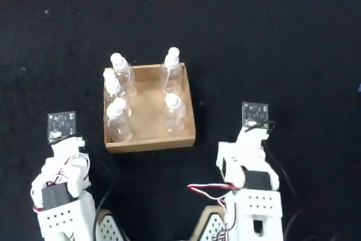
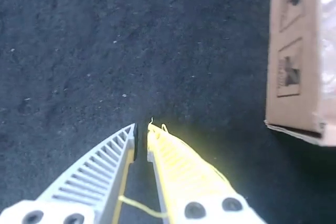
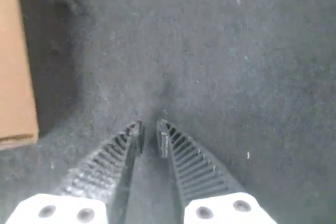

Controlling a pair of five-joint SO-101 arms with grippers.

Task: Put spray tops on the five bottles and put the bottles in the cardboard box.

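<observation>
Bottles (image 1: pixel 119 119) — all five capped, standing in cardboard box (image 1: pixel 150 141), frame centre. Left gripper (image 2: pixel 142 131), right gripper (image 3: pixel 149 128): fingers together, empty. Task looks done — best to park both arms clear of the box wall.

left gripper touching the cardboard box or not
Apart. The left wrist view shows a strip of bare black table between the left gripper and the cardboard box wall.
</observation>
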